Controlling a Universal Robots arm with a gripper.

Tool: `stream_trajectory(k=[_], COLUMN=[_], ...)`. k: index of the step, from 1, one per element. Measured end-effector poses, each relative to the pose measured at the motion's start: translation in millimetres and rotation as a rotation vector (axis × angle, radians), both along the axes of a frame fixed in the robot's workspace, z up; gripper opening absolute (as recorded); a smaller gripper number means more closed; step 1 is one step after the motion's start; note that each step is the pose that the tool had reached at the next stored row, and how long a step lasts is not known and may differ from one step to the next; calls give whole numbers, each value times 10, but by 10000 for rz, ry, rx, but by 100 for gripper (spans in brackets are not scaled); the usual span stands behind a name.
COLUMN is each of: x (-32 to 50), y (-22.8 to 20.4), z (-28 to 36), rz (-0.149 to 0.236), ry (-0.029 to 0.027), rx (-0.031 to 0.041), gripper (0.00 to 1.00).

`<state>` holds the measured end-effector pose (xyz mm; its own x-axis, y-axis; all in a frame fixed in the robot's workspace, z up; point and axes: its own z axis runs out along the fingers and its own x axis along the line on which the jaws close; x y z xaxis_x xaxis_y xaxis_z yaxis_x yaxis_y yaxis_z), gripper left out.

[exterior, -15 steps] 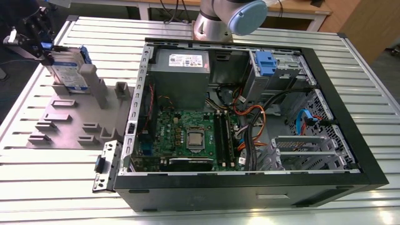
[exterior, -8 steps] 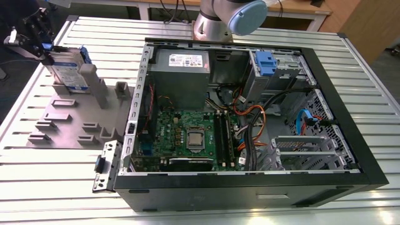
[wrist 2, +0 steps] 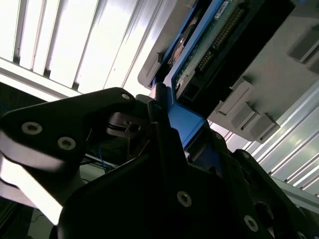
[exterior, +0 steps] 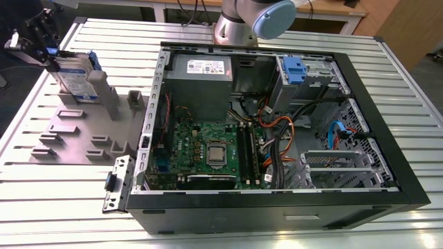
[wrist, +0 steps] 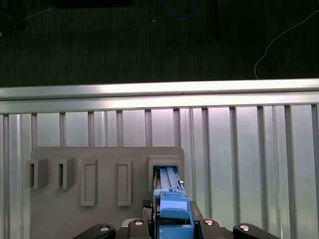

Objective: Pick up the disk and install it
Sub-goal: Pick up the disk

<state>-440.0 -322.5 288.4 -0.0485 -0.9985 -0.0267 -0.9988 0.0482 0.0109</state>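
I have the claw (exterior: pixel 47 52) clenched on the blue end of the disk (exterior: pixel 74 80), which stands on edge in a slot of the grey holder (exterior: pixel 76 129) on the slatted table (exterior: pixel 62 197), to the exterior view's left of the open case (exterior: pixel 277 129).

Workshop, by its slatted bench (exterior: pixel 55 207) and opened computer (exterior: pixel 277 210).

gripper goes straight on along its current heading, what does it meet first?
The disk: its blue carrier edge is directly ahead of the gripper, standing in a slot of the grey holder. Whether they touch is unclear; depth is hard to judge.
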Motion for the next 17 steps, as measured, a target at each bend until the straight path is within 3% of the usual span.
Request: stream_trajectory(k=[17], x=[0], y=[0], z=[105], rz=[0], ry=[-1], rx=[1], gripper=[37])
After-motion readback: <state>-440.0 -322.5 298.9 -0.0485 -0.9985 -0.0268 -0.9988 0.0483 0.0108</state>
